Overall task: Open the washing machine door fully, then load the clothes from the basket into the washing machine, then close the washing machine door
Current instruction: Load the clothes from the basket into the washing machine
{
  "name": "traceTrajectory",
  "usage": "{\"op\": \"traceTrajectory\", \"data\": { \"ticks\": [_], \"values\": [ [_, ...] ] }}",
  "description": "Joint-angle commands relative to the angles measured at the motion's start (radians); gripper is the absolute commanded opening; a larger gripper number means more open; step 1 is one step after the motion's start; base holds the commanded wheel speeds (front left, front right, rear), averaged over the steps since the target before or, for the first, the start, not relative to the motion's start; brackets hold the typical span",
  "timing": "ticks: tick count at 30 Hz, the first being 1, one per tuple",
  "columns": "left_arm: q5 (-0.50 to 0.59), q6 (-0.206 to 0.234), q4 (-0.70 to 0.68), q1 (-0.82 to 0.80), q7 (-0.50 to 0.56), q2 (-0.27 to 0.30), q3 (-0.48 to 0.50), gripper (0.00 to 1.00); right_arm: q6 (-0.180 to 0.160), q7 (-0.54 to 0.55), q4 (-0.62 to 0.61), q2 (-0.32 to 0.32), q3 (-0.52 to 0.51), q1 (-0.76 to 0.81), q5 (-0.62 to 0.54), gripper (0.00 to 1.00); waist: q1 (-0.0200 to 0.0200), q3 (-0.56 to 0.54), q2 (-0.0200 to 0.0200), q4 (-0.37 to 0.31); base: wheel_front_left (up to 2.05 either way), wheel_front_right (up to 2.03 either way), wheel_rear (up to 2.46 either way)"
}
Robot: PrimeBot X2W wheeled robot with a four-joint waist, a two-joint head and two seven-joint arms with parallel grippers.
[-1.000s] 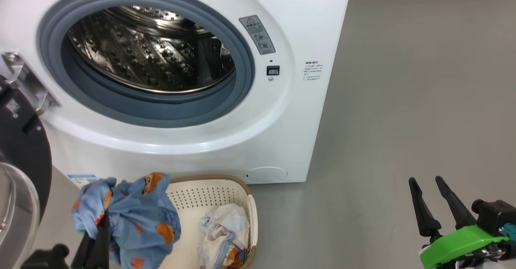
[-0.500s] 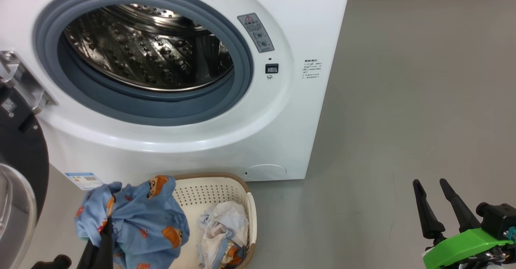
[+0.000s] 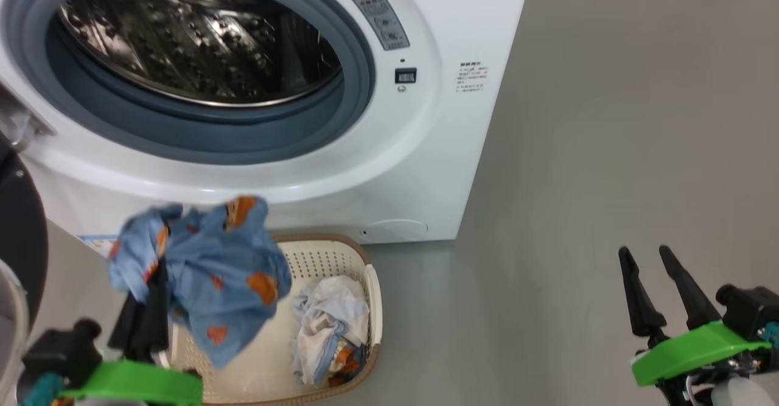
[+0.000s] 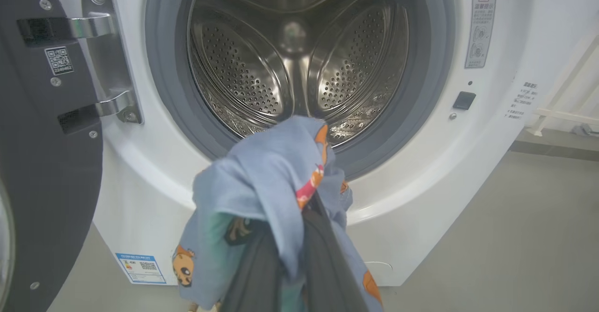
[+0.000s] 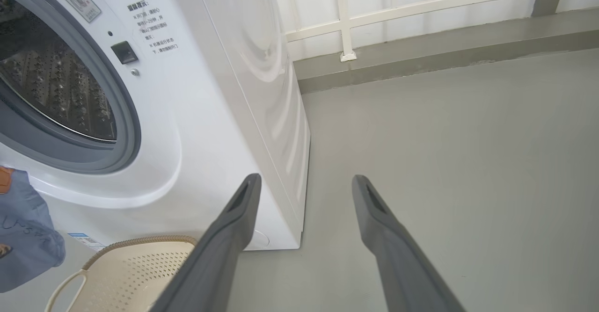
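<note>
Grey, smooth floor [image 3: 608, 120] spreads out to the right of a big white front-loading washing machine [image 3: 450, 150] with a glossy, rounded front. Its large round black-rimmed door [image 4: 42, 162] is swung wide on steel hinges at the left, leaving the mouth open. A grey-blue rubber seal [image 3: 201, 144] rings a shiny steel drum [image 4: 299, 59] dotted with small holes.

The left gripper [image 4: 299, 237] has its two long dark fingers pinched together on a soft light blue garment with orange cartoon prints [image 3: 213, 272]. The cloth drapes limply over the fingertips and hangs in loose folds. It is held up over the left end of a small cream plastic basket [image 3: 316, 237], which has perforated walls and a brown woven-look rim. The basket sits on the floor at the foot of the machine. A crumpled white cloth piece [image 3: 331, 327], bunched with more printed fabric, lies in its right end.

The drum mouth lies straight ahead of the left fingers and above them. In the left wrist view the top of the garment rises past the lower lip of the seal. Loading it will probably need a lift and a forward push over that lip, with the trailing folds likely to drag on the rubber.

The left arm is much the nearer. The right gripper [image 3: 642, 251] hangs low over bare floor, well apart to the right of the machine, with its fingers spread wide and empty.
</note>
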Motion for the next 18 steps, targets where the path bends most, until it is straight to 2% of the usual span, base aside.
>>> {"op": "traceTrajectory", "data": {
  "ticks": [1,11,18],
  "values": [
    [-0.006,-0.003,-0.02,-0.048,-0.014,0.026,0.031,0.0,0.003,-0.005,-0.026,-0.008,0.017,-0.024,-0.006,1.0,0.0,0.027,-0.0001,-0.006,0.0,0.0,0.0],
    [-0.028,-0.003,0.067,-0.322,-0.014,0.068,0.031,0.0,0.003,-0.005,-0.029,0.014,0.028,-0.082,-0.01,1.0,0.0,0.12,-0.0001,-0.028,0.0,0.0,0.0],
    [-0.045,-0.003,0.209,-0.533,-0.014,0.104,0.013,0.0,0.003,-0.005,-0.034,0.03,0.039,-0.126,-0.01,1.0,0.0,0.19,-0.0001,-0.059,0.0,0.0,0.0]
  ]
}}
